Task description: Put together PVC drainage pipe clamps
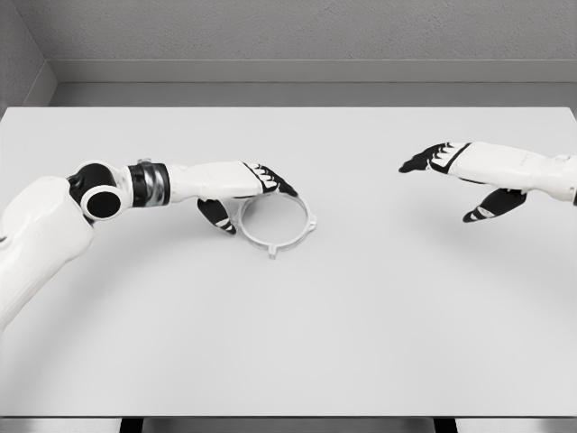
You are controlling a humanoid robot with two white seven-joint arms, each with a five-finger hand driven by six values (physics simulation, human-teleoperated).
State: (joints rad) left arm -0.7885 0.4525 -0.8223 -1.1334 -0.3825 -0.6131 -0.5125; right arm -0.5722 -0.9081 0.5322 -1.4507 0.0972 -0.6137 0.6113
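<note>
- on the white table (pixel 361 343), left of the middle, lies a grey ring clamp (pixel 275 222), flat.
- the left hand (pixel 242 191) is open at the ring's far-left side, thumb by the left rim and fingers over the far rim.
- the right hand (pixel 451 176) hovers well apart at the right, fingers loose, holding nothing.
- no writing shows.

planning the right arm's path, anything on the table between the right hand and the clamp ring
Nothing: in the head view the stretch of white table between the right hand and the clamp ring is bare.
</note>
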